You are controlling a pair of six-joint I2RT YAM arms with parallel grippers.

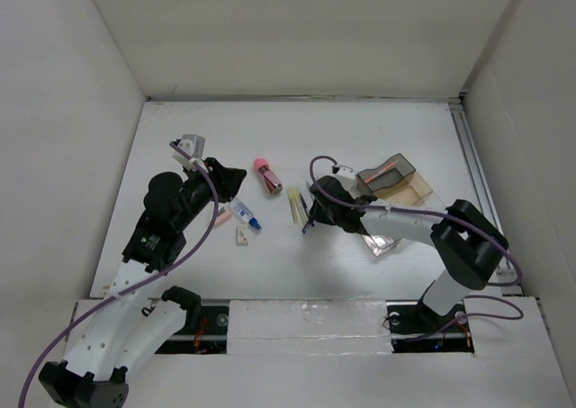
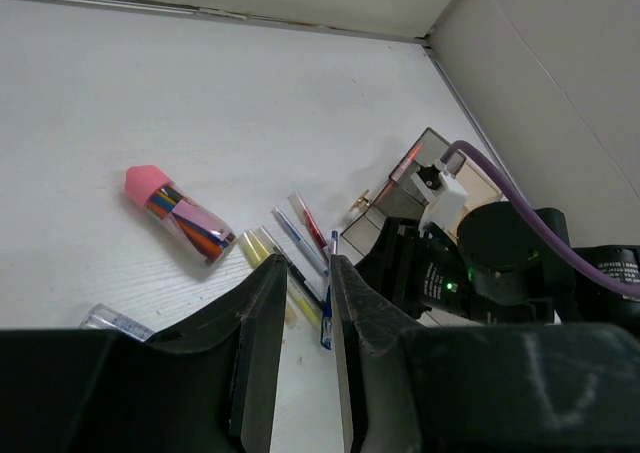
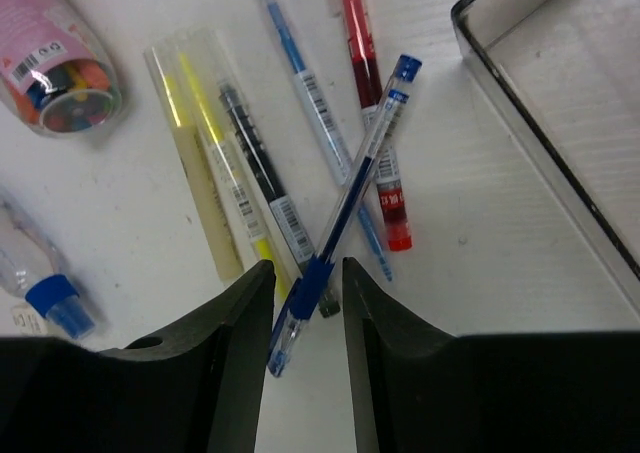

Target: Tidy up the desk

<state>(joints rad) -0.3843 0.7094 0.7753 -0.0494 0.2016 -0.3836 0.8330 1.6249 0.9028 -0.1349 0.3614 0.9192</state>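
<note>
Enclosing the white desk (image 1: 360, 133) stand pale walls (image 1: 297, 30), seemingly unmarked.

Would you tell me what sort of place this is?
Probably a robotics test cell staged as a desk: a white tabletop boxed in by white walls, two robot arms mounted at its near edge, and loose pens beside a clear tray.

Bare table (image 1: 297, 129) runs open to the back wall. Between the arms a heap of pens (image 3: 255, 163) blocks the middle. A pink-capped tube (image 1: 268, 175) lies just beyond it, and a clear tray (image 1: 416, 192) crowds the right pincer (image 3: 305, 270) on its right.
</note>
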